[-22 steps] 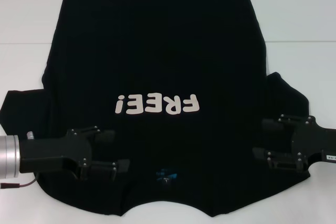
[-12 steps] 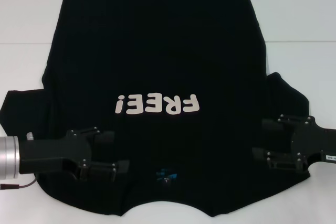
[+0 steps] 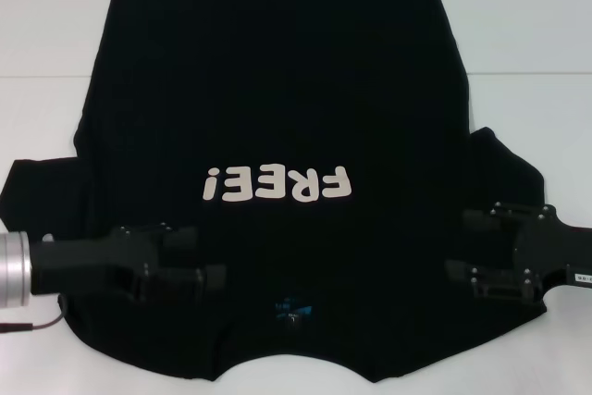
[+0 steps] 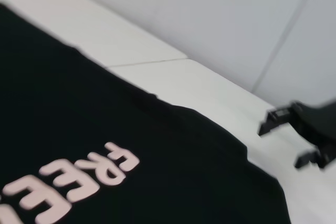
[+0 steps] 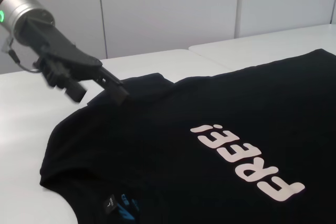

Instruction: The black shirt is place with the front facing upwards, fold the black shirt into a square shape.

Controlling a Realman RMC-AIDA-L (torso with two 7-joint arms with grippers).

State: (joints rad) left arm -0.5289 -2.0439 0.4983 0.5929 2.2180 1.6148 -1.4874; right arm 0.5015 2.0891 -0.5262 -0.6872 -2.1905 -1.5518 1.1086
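The black shirt lies spread flat on the white table, front up, its collar toward me and its cream "FREE!" lettering upside down. A small blue mark sits by the collar. My left gripper hovers open over the shirt's shoulder area left of the collar, with nothing between its fingers. Open as well, my right gripper is over the opposite shoulder near the sleeve. The right wrist view shows the left gripper above the shirt. From the left wrist camera, the right gripper appears beyond the shirt.
The white table shows bare on both sides of the shirt and has a seam running across it. Pale wall panels stand beyond the table. The shirt's near edge reaches the bottom of the head view.
My left gripper has shifted slightly away from me over the shirt and has turned a little. The right gripper and the shirt have not moved.
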